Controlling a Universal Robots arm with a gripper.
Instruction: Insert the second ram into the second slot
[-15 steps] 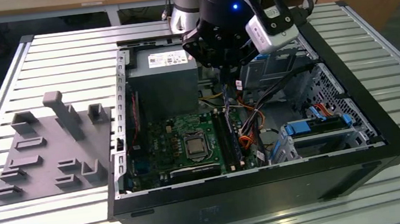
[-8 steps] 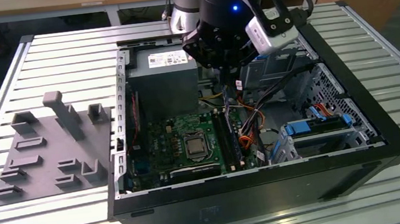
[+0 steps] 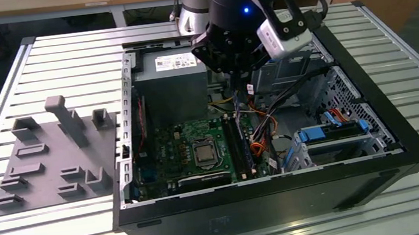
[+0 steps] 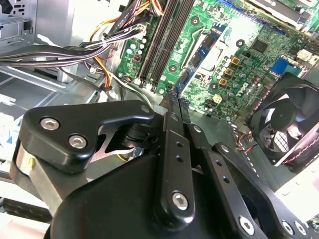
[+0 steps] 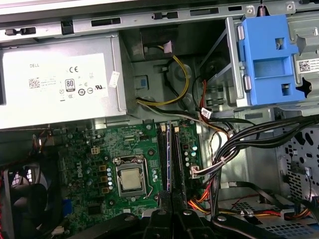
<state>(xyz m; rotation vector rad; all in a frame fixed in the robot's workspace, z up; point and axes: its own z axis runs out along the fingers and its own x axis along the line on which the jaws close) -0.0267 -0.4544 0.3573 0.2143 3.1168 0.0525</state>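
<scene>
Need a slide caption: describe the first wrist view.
Gripper hovering over the motherboard's RAM slots near the power supply.

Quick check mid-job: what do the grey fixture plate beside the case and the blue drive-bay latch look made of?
Grey fixture plate: likely plastic, matte; flat even grey, no glints, blocky raised posts.
Blue drive-bay latch: plastic, smooth with slight sheen; solid colour, moulded cut-outs and rounded edges.

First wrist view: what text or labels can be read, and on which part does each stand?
Power supply: white label with symbols and barcodes, print too small to read.
Drive bay: white barcode sticker, too small to read.
Motherboard: white lettering, too small to read.
</scene>
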